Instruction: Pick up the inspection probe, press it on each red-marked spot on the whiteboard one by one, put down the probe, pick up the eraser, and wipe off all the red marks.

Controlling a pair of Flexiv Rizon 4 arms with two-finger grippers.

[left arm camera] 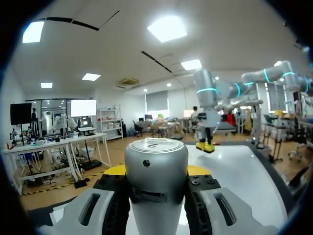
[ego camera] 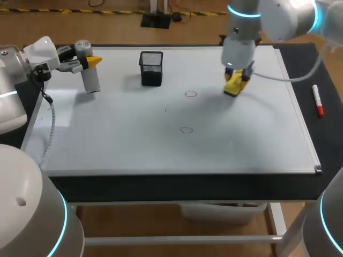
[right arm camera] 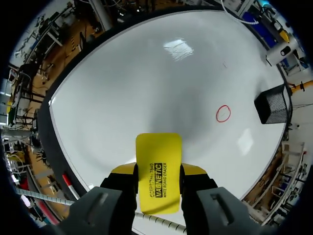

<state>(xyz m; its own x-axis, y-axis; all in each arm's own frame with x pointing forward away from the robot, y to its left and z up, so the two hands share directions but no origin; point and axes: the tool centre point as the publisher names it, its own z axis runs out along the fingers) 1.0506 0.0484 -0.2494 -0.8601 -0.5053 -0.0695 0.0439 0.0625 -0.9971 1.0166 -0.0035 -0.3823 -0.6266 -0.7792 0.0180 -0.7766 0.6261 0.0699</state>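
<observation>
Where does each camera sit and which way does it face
Head view: above, behind, looking down on the whiteboard; left arm and right arm show.
Left wrist view: on the left arm, facing level across the whiteboard; left claw shut on the probe.
Right wrist view: on the right arm, facing down at the whiteboard; right claw shut on the eraser.
Shared: all three show the eraser.
</observation>
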